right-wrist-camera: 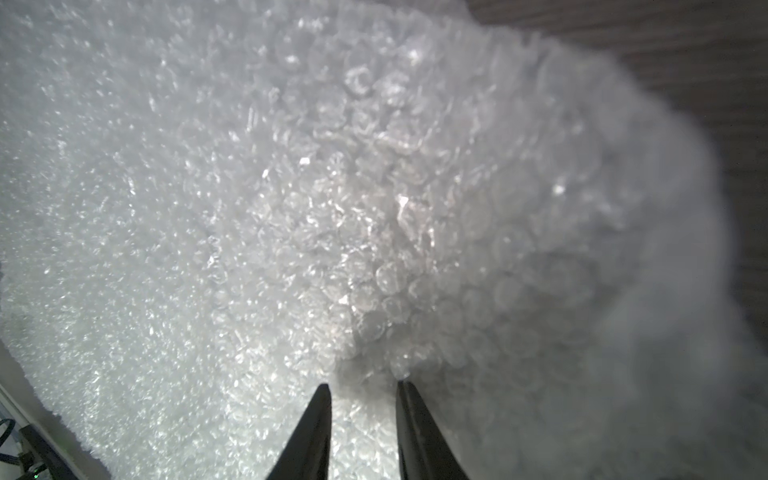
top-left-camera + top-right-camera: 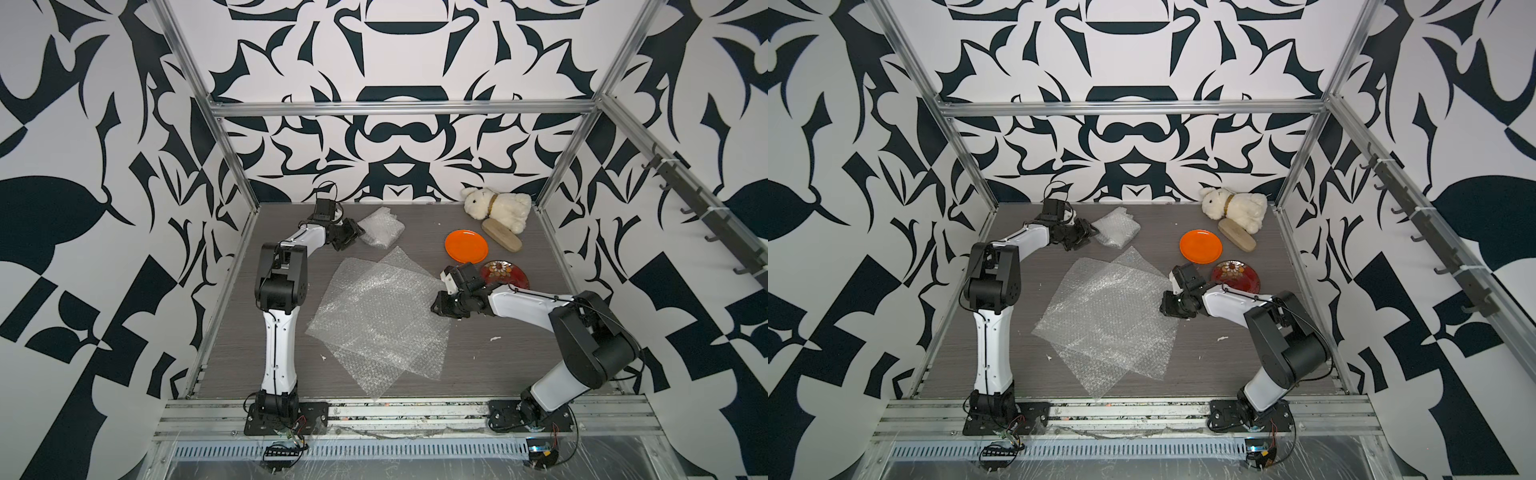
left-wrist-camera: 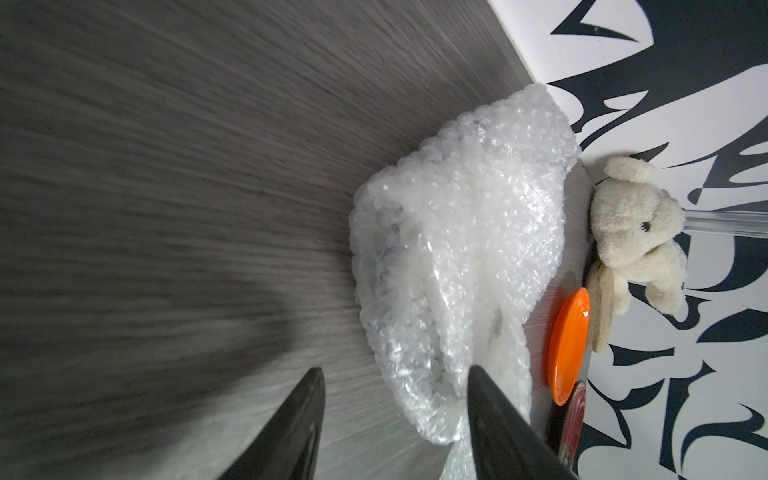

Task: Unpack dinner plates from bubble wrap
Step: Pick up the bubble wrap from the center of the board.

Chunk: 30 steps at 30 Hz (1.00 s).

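Observation:
A wrapped bundle of bubble wrap (image 2: 380, 227) (image 3: 457, 249) lies at the back left, and what it holds is hidden. My left gripper (image 2: 356, 233) (image 3: 397, 370) stands open at its near corner, with a tip of wrap against one finger. Two flat bubble wrap sheets (image 2: 382, 320) (image 1: 291, 208) overlap mid-table. My right gripper (image 2: 435, 307) (image 1: 361, 384) sits at their right edge, its fingers close together on the sheet. An orange plate (image 2: 466, 246) (image 3: 568, 345) and a dark red floral plate (image 2: 505, 274) lie bare on the right.
A white plush rabbit (image 2: 498, 208) lies in the back right corner, with a tan wooden brush (image 2: 501, 235) beside it and close to the orange plate. Metal frame posts and patterned walls enclose the table (image 2: 498, 365). Small white scraps dot the front.

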Tool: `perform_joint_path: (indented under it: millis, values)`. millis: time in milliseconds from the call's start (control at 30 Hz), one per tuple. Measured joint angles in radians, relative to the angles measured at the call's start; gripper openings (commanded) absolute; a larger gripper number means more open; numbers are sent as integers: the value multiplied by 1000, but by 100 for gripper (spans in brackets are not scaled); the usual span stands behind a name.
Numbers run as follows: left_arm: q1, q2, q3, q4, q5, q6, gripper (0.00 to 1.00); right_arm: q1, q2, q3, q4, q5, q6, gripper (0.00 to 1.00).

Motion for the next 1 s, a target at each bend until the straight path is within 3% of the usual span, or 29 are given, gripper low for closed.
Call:
perform_joint_path:
  millis: [467,1000]
  values:
    - [5,86,49,64,92,-100,41,3,8,8,-4,8,3,32]
    - [5,125,56,111,128,-170,7,3,9,18,-19,25,3,32]
